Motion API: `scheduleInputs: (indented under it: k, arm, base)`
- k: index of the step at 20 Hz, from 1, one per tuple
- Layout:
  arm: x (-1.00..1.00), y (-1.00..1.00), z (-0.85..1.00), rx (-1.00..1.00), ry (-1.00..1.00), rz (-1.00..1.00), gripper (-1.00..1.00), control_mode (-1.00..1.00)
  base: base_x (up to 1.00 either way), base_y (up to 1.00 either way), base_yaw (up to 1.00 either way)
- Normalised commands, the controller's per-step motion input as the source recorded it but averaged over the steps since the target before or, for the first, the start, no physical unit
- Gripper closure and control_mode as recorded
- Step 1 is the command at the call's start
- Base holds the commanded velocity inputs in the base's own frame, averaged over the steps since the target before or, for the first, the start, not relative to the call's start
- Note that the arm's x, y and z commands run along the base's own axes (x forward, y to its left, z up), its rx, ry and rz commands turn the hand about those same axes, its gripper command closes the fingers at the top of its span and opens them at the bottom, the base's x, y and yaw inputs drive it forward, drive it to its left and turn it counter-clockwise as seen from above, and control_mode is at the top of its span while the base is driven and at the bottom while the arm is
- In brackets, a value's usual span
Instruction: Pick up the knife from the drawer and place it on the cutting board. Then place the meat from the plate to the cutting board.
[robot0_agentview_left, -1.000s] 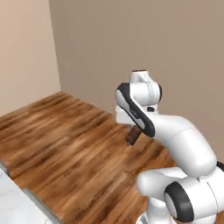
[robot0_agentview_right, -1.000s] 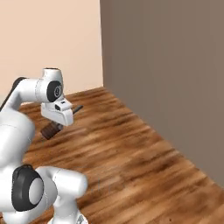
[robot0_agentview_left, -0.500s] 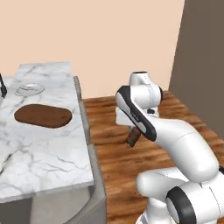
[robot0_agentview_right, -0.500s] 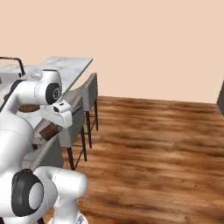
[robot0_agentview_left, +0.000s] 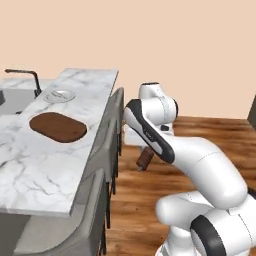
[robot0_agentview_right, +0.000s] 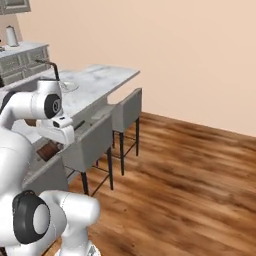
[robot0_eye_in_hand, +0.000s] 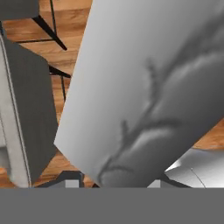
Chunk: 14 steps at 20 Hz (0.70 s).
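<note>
The claw (robot0_agentview_left: 144, 159) hangs beside the marble bench (robot0_agentview_left: 65, 155), clamped on the knife (robot0_agentview_left: 145, 159) — its reddish-brown handle shows on one side, its blade on the other. Up on the bench, well left of the claw, lies the cutting board (robot0_agentview_left: 58, 127) — the plate (robot0_agentview_left: 59, 95) just beyond it.

A plain peach-beige wall (robot0_agentview_left: 190, 45) filled the upper part of both base views. Below it ran a floor (robot0_agentview_right: 190, 170) of warm brown wood planks. A long bench (robot0_agentview_left: 45, 160) with a white, grey-veined marble top stood at the left of the left base view, a dark curved faucet (robot0_agentview_left: 30, 77) at its far upper-left end. Grey upholstered stools (robot0_agentview_right: 125, 112) on thin dark legs were tucked along its side. In the upper left of the right base view stood pale cabinets (robot0_agentview_right: 22, 60) with a white cylinder (robot0_agentview_right: 12, 36) on top.
</note>
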Motion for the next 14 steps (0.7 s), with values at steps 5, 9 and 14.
scheduleInputs:
  k: [5,9,14]
  arm:
    - [0.00,0.00,0.00,0.00,0.00,0.00,1.00,1.00]
    - [0.00,0.00,0.00,0.00,0.00,0.00,1.00,1.00]
    - [0.00,0.00,0.00,0.00,0.00,0.00,1.00,1.00]
  base:
    - [0.57,-0.95,0.05]
    - [1.00,-0.83,0.24]
    - [1.00,-0.56,0.24]
